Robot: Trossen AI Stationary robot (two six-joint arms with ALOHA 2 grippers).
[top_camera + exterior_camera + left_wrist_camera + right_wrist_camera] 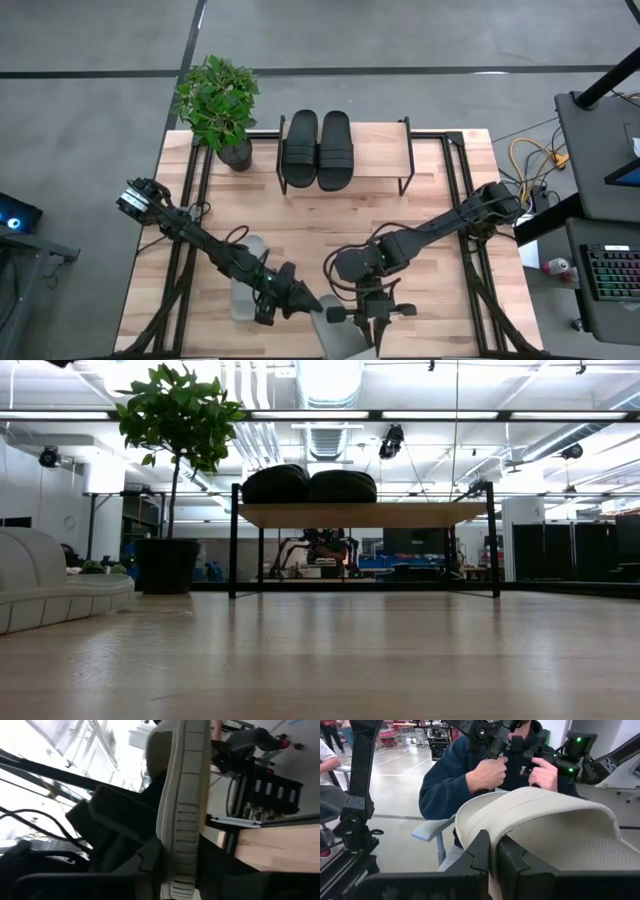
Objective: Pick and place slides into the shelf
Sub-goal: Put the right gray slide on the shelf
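While both pincers apparently grip it, one grey-white slide [555, 830] hangs between.

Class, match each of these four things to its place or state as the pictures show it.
1 black pair
2 potted plant
3 pale slide under the left arm
4 right gripper

a shut on the other pale slide's strap
b on the shelf top
c lying on the table
d table's back left corner

Pairs: 1-b, 2-d, 3-c, 4-a
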